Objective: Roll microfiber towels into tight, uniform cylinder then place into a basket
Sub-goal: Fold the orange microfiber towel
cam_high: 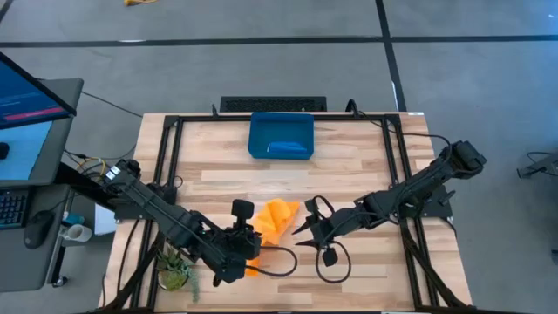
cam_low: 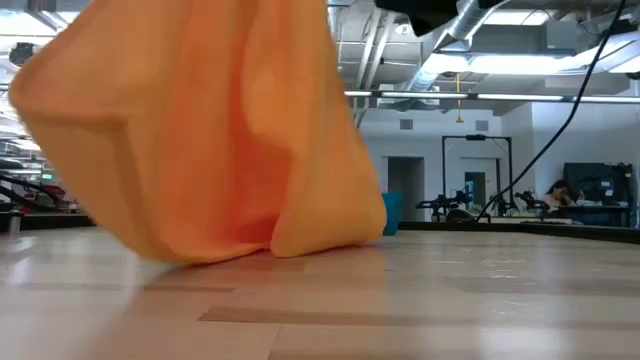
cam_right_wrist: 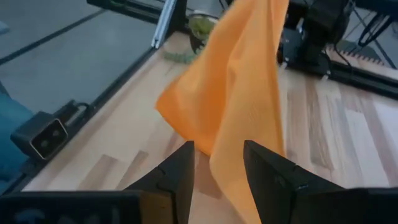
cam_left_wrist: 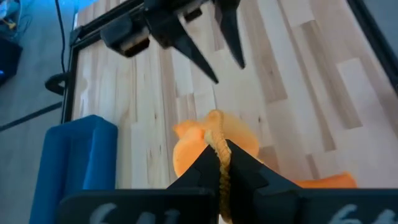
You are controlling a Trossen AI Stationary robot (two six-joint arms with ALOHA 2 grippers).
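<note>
The yellow-orange towel (cam_high: 277, 218) hangs bunched from my left gripper (cam_high: 253, 237) near the table's near middle. In the low view its lower folds (cam_low: 230, 250) rest on the table. My right gripper (cam_high: 305, 228) is open just to the towel's right. In the right wrist view the hanging cloth (cam_right_wrist: 233, 93) reaches down between its two fingers; I cannot tell whether they touch it. The dark blue basket (cam_high: 281, 135) stands at the far middle with a blue towel (cam_high: 288, 148) lying in it. My left gripper pinches a bunched edge of the yellow-orange towel (cam_left_wrist: 217, 142) between its two fingers. Several layers are gathered there. The towel hangs slack below the fingers, and its lower folds (cam_low: 230, 250) lie on the table.
A black keyboard-like bar (cam_high: 273, 104) lies beyond the table's far edge. A green plant-like thing (cam_high: 174, 275) sits at the near left. Black frame rails (cam_high: 170, 166) run along both sides. A looped cable (cam_high: 331, 262) lies under the right arm.
</note>
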